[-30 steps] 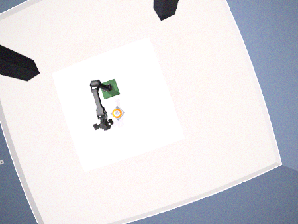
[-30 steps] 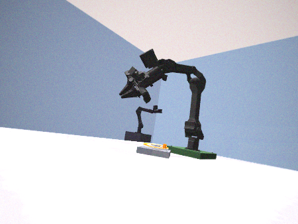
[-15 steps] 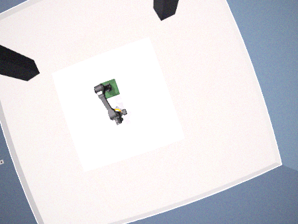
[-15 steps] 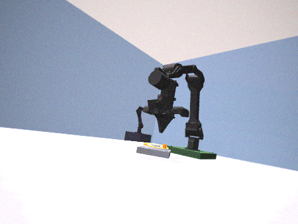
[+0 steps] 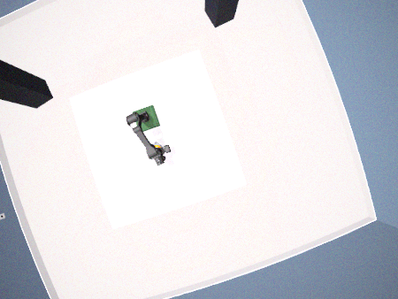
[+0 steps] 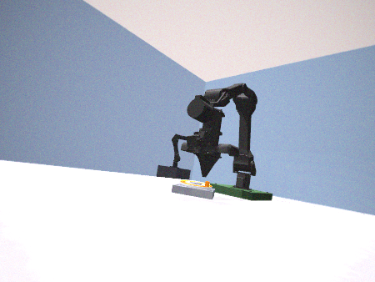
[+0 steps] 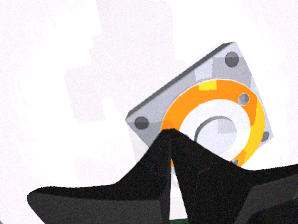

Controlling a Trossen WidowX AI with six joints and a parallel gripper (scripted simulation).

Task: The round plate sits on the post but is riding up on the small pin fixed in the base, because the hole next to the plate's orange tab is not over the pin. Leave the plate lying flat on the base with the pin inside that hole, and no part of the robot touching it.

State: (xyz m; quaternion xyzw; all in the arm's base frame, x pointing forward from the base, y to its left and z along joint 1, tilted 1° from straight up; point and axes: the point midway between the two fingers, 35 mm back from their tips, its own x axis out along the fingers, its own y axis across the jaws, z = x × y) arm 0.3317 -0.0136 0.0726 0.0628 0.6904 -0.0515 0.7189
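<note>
The round plate [image 7: 187,99] [image 5: 157,145] has an orange and yellow rim; the arm mostly covers it in the top view. It sits around the grey round post [image 7: 219,136] on the square grey base [image 7: 159,106] [image 6: 193,192]. In the exterior view the orange tab [image 6: 207,183] stands up at the plate's right side. In the wrist view a small round grey spot [image 7: 244,99] shows in the rim; I cannot tell hole from pin there. Any tilt is too small to tell. My gripper [image 7: 168,134] [image 6: 204,175] is shut and empty, tips pointing down above the plate, not touching it.
The arm's green mounting board [image 5: 152,117] [image 6: 237,191] lies close beside the base. A dark block [image 6: 173,172] with a thin dark arm stands farther back. Two dark posts [image 5: 26,86] [image 5: 221,11] show at the edges of the top view.
</note>
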